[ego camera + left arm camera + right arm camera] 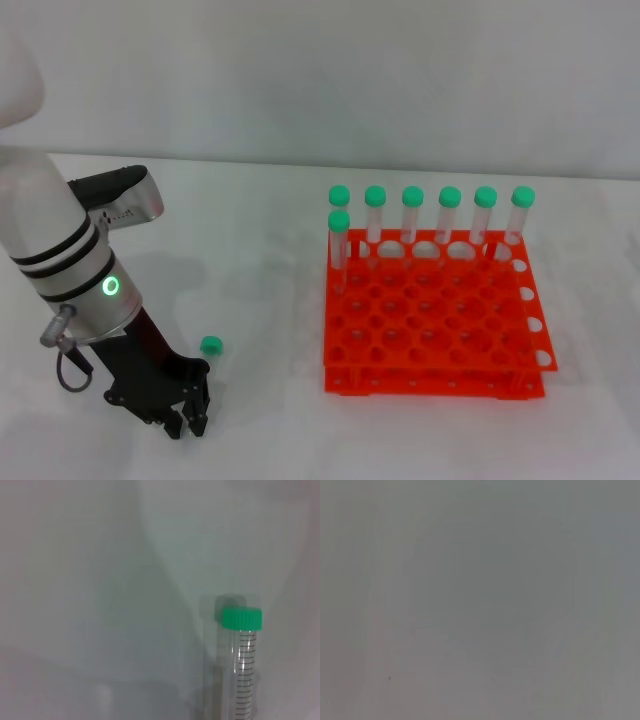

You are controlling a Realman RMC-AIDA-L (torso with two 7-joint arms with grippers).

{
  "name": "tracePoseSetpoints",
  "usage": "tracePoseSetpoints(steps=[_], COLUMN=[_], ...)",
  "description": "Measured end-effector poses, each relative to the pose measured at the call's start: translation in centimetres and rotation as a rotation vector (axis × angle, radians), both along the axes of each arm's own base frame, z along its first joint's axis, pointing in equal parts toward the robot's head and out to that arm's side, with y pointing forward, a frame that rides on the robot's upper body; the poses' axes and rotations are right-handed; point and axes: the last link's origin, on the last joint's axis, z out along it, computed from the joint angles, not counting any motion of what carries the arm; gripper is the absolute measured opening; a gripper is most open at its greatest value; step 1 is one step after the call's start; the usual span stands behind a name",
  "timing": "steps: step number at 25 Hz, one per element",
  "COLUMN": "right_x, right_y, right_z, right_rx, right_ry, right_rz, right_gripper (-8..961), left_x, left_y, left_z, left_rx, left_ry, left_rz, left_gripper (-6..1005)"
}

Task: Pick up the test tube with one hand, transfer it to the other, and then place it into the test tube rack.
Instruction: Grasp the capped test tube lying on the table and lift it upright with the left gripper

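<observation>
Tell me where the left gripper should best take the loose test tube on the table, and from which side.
Take the test tube on its clear body just below the green cap, left gripper coming from above, across its length. It seems to lie flat on the table, so only the top is free; the wider cap should stop slipping.

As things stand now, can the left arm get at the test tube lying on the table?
Probably yes. The left gripper hangs low over the table, and the test tube lies beside the arm, its green cap showing. Nothing stands between them; the rack is well off to the right.
</observation>
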Motion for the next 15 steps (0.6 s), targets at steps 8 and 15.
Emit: tracePoseSetpoints(steps=[8,15], right_x=[0.1,0.2], right_y=[-0.1,-0.1], right_z=[0.0,0.0], right_rx=[-0.001,-0.002], right_ry=[0.009,0.011], right_rz=[-0.003,-0.005], right_gripper=[869,869], left_x=[0.1,0.7], left_y=[0.2,1.5], left_z=[0.1,0.5], left_rx=[-0.006,0.043], left_ry=[-0.005,-0.015], left_rz=[-0.039,-0.126], left_gripper=[213,195])
